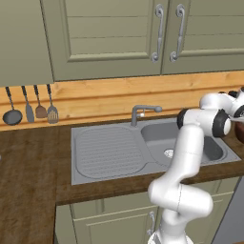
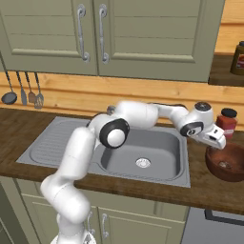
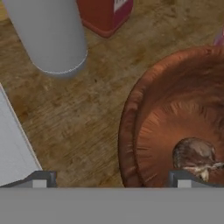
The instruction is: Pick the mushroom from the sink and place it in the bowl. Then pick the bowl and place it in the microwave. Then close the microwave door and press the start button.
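Hovering with jaws spread wide and empty, gripper (image 3: 111,177) straddles near-left rim of the bowl (image 3: 175,127): one fingertip over bare wooden counter (image 3: 83,127), the other over the bowl's inside. Sits just above and left of the bowl in the right base view.

Mushroom (image 3: 196,158) lies inside the bowl, near the bottom, brown cap up, right beside one fingertip. First step judged complete; bowl pickup judged next.

Bowl stands on the counter right of the sink (image 2: 138,157), near a red jar (image 2: 227,121) behind it and a grey cylinder (image 3: 48,37) far-left in the hand view.

Handling, as judgement: bowl looks rigid, moderately heavy, glossy, so possibly slippery. Best taken by pinching the wall at the rim, one finger inside, one outside. Must stay level, or the small, light mushroom rolls. Off-centre grip likely to tip the bowl.
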Motion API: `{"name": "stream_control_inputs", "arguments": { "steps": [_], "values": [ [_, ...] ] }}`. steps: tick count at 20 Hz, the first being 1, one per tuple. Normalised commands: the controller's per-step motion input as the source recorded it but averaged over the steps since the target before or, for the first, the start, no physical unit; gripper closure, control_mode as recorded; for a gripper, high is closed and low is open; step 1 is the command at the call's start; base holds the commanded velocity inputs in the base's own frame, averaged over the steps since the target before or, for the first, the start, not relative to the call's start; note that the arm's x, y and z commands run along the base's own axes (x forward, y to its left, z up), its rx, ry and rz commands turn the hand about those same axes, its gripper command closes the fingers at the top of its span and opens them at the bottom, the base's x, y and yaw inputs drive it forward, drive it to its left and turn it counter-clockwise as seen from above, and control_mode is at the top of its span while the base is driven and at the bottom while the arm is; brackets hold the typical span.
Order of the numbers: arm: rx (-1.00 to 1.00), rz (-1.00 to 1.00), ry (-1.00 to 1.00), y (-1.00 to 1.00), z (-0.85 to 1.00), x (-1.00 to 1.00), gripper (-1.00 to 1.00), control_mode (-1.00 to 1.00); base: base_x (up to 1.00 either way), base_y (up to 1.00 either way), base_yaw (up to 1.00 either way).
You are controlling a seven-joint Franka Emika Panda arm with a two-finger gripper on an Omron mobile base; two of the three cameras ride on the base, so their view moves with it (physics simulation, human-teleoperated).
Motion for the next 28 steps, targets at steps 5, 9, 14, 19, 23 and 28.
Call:
{"name": "stream_control_inputs", "arguments": {
  "steps": [5,9,14,19,23,28],
  "values": [
    [0.0,0.21,0.07,-0.14,-0.19,0.14,-1.0,-1.0,0.0,0.0,0.0],
    [0.0,0.14,0.09,-0.02,-0.19,0.08,-1.0,-1.0,0.0,0.0,0.0],
    [0.0,0.06,0.08,0.0,-0.13,0.06,-1.0,-1.0,0.0,0.0,0.0],
    [0.0,0.0,0.09,0.0,-0.11,0.03,-1.0,-1.0,0.0,0.0,0.0],
    [0.0,0.0,0.02,0.0,-0.07,0.0,1.0,-1.0,0.0,0.0,0.0],
    [0.0,0.0,0.0,0.0,0.0,0.0,1.0,-1.0,0.0,0.0,0.0]
  ]
}}
